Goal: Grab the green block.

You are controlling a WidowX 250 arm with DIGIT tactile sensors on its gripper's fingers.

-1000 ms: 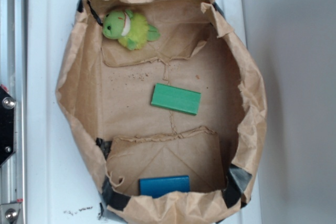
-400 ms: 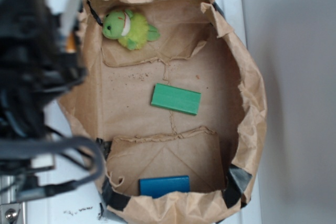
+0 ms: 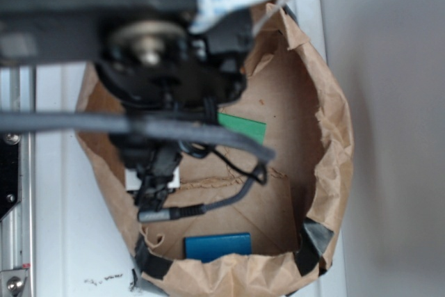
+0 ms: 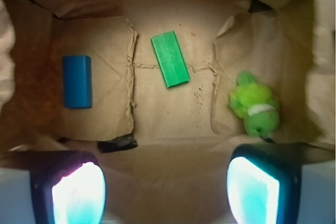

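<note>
Green block (image 4: pixel 169 59) is lying at twelve o'clock; we are holding our gripper (image 4: pixel 165 192) wide open, empty, risking snagging paper bag (image 4: pixel 173 114) creases.

- Exterior view: fixed overhead, looking straight down into the paper bag (image 3: pixel 327 144) from well above. The blurred arm (image 3: pixel 153 53), close to the lens, blocks the upper left and centre of the frame.
- Wrist view: mounted on the arm, looking down into the bag interior, nearer; the two fingertips (image 4: pixel 79 192) sit in the lower corners.
- Shared: bag floor, green block (image 4: pixel 169 59) and blue block (image 4: pixel 77 81).
- Wrist frame is rotated relative to exterior: blue block at bottom centre there (image 3: pixel 217 246), left here.
</note>
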